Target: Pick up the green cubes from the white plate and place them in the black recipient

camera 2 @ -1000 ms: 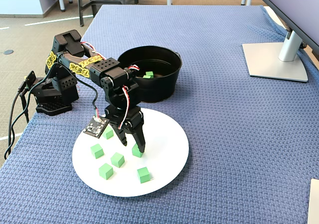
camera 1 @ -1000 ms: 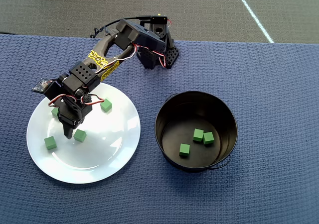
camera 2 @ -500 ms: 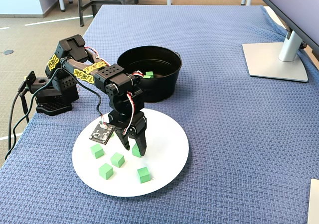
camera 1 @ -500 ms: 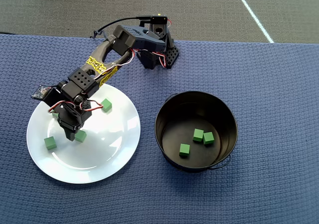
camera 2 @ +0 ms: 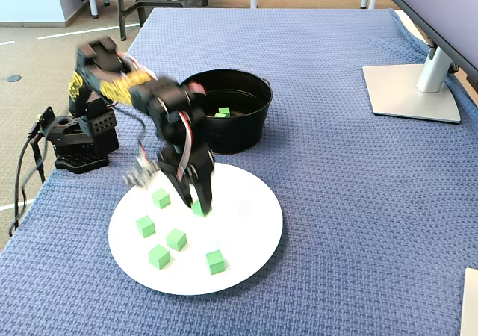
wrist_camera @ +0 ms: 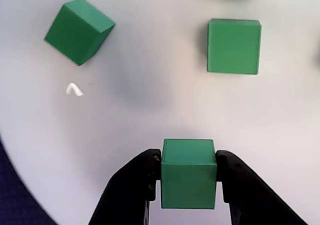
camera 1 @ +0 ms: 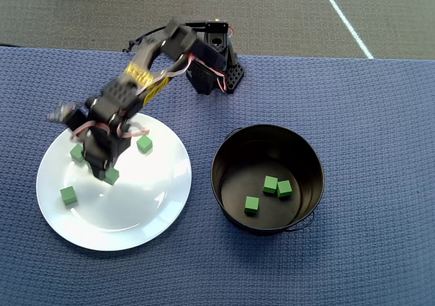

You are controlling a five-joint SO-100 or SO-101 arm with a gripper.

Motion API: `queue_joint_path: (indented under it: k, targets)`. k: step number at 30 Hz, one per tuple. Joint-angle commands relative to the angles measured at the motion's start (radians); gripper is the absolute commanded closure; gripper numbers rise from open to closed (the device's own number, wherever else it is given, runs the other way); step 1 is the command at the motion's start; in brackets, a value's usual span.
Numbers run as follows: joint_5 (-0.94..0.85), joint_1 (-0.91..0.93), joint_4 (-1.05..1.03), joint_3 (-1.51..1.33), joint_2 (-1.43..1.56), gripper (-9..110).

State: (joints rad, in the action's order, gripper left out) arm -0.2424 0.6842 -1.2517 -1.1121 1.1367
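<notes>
Green cube [wrist_camera: 188, 180] sits square between my gripper [wrist_camera: 188, 185] fingers, clamped on both sides, faces level, above the middle of the white plate [camera 2: 246, 239] in the fixed view.

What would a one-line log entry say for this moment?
end effector: shut on green cube | above white plate | black pot: three cubes inside

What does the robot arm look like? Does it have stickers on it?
The arm is black plastic, built of boxy blocks. Yellow stickers with black marks wrap around one part. Thin red and white wires loop along it. The gripper has two smooth black fingers. The base is black too, with black cables trailing off.
</notes>
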Motion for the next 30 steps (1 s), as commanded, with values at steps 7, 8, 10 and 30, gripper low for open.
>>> queue_joint_path:
  k: [7,8,10,30]
  targets:
    - [0.166,-0.4,-0.103,-0.21,0.64,102]
    - [0.187,-0.466,-0.126,-0.202,0.655,102]
    - [0.222,-0.6,-0.137,-0.201,0.664,102]
    - [0.227,-0.956,-0.163,-0.087,0.474,78]
